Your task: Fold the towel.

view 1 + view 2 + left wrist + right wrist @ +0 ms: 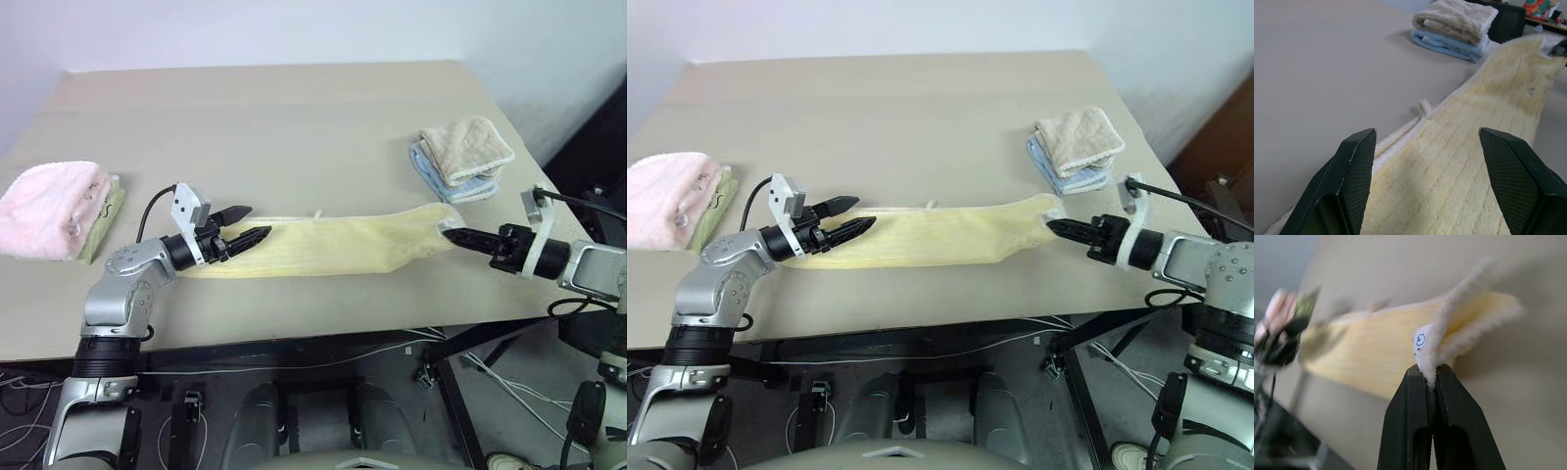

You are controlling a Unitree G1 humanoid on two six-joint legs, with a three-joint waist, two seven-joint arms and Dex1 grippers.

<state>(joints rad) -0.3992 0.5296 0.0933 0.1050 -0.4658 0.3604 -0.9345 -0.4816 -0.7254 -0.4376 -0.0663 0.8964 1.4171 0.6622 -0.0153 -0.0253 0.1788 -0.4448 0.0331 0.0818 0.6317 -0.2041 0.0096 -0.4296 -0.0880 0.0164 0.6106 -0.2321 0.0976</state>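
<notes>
Worktop: one, running wide across the frame.
Towels, the lot: five in all.
Yellow towel: one, stretched long across the centre.
Right-hand stack, upper right of frame: two, a beige towel on top of a blue towel.
Left-hand pile, left edge of frame: two, a pink towel over a green towel.
Pincers: two, the left pincer left of centre and the right pincer at the right.
Tag: one, white, on the yellow towel's corner.
</notes>
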